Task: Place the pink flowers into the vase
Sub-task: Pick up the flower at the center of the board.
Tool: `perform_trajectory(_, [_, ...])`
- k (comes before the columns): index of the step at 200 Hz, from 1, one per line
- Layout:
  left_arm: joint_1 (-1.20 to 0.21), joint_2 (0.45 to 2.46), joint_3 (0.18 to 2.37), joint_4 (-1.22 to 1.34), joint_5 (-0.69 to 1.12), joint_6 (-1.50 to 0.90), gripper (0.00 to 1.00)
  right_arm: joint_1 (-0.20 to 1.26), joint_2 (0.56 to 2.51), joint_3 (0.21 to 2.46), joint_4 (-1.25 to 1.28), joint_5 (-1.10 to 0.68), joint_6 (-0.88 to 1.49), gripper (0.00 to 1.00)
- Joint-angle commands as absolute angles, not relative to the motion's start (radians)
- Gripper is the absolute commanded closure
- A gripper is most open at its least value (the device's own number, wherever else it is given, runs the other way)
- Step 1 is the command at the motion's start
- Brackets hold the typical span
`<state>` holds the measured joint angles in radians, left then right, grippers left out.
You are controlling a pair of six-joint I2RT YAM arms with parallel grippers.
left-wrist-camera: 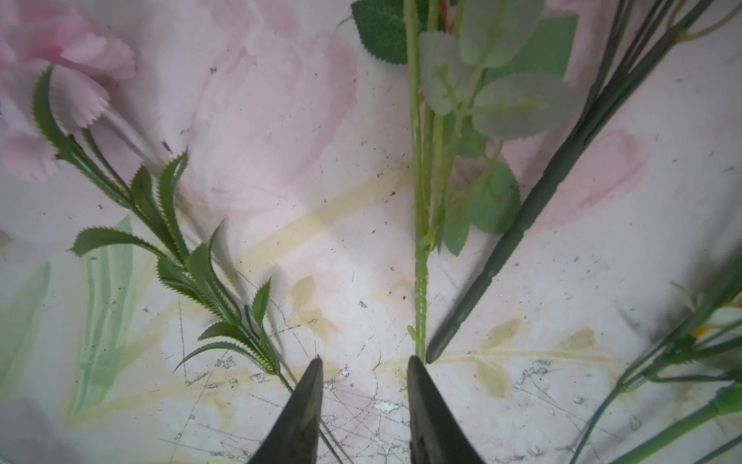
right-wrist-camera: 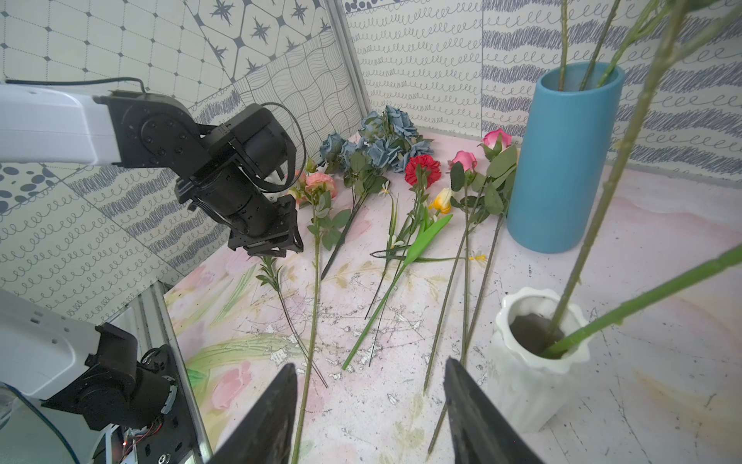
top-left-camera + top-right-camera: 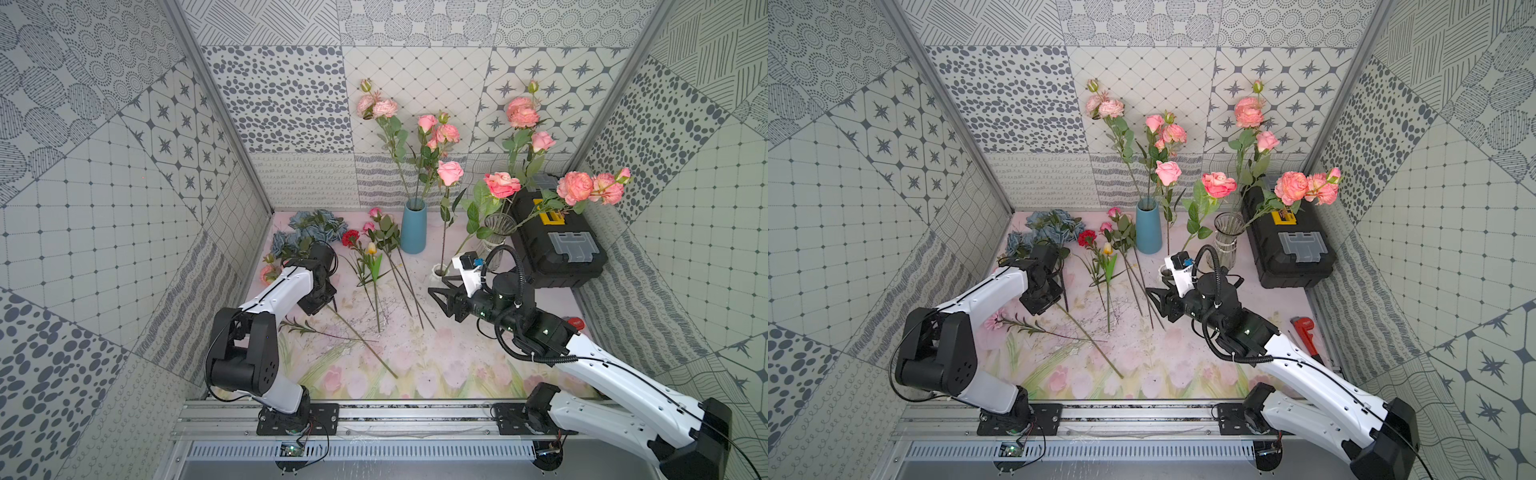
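A salmon-pink rose (image 2: 321,182) lies on the mat, its thorny green stem (image 1: 417,241) passing under one fingertip of my left gripper (image 1: 366,361). That gripper (image 3: 326,299) points down, open, over bare mat between this stem and a pale pink carnation's stem (image 1: 208,281). Another pink rose with buds (image 3: 376,214) lies beside the blue vase (image 3: 413,226). Pink flowers stand in the blue vase, the glass vase (image 3: 496,232) and the small white vase (image 2: 534,361). My right gripper (image 2: 370,363) hovers open and empty next to the white vase.
Blue-grey flowers (image 3: 316,224), a red carnation (image 3: 350,237) and a yellow tulip (image 3: 371,248) lie among the loose stems. A black toolbox (image 3: 557,245) fills the back right corner. A red pipe wrench (image 3: 1306,332) lies along the right edge. Patterned walls close three sides.
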<state>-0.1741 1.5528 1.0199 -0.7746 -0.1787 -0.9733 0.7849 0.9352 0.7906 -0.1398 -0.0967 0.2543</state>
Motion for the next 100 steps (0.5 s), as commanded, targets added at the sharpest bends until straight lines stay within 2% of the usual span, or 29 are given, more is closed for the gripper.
perform_trajectory(1, [-0.170,1.567,0.991,-0.641,-0.167,-1.010,0.66,0.787,0.925,0.829,-0.128,-0.109,0.243,0.42])
perform_trajectory(100, [-0.167,1.656,1.003,-0.555,-0.170,-1.006,0.70,0.787,0.921,0.824,-0.132,-0.107,0.244,0.42])
